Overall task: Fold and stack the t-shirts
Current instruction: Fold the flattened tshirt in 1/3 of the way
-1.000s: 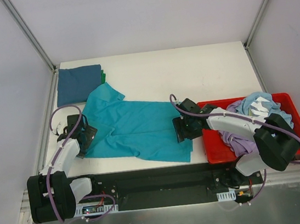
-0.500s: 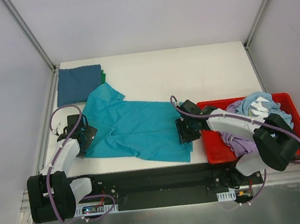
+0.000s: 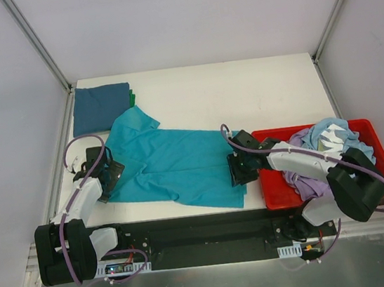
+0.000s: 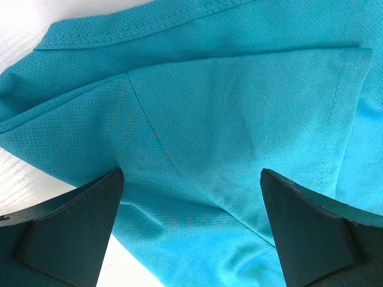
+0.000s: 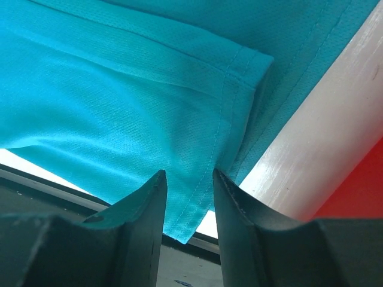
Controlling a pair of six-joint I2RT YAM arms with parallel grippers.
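A teal t-shirt [image 3: 173,163] lies spread flat on the white table, one sleeve pointing to the back left. My left gripper [image 3: 111,174] is over its left edge, jaws wide open; in the left wrist view [image 4: 191,179] a folded sleeve of the shirt [image 4: 239,107] lies between the fingers. My right gripper [image 3: 239,169] is at the shirt's near right corner. In the right wrist view [image 5: 188,176] the jaws stand narrowly apart with the shirt's hem [image 5: 197,149] between them, not pinched.
A folded navy shirt [image 3: 101,107] lies on a green one [image 3: 130,95] at the back left corner. A red bin [image 3: 273,196] at the right holds a pile of purple, blue and white clothes [image 3: 320,148]. The black base rail [image 3: 203,230] runs along the near edge.
My right gripper has shifted slightly right and nearer, toward the shirt's right corner. The left gripper and the shirt have not visibly moved.
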